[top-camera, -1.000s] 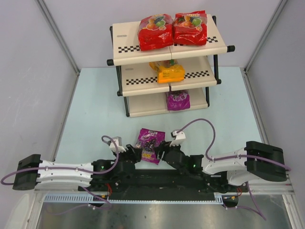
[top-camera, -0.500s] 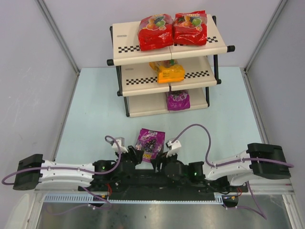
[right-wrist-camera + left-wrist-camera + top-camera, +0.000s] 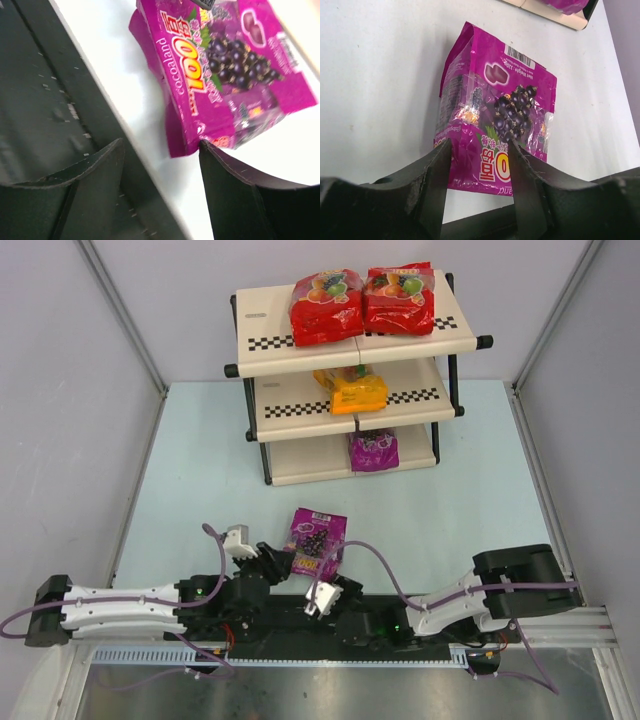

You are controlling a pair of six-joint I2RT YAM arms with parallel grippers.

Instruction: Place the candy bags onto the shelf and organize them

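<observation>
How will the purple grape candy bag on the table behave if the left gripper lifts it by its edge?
Probably floppy: the purple grape candy bag shows creased film, so it would likely sag from an edge pinch. Likely slippery: the plastic is glossy. Lying flat on the table, it should slide, not roll, if pushed.

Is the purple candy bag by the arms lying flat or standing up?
Lying flat. The purple candy bag rests on the table with its grape picture facing up, fully visible from above.
</observation>
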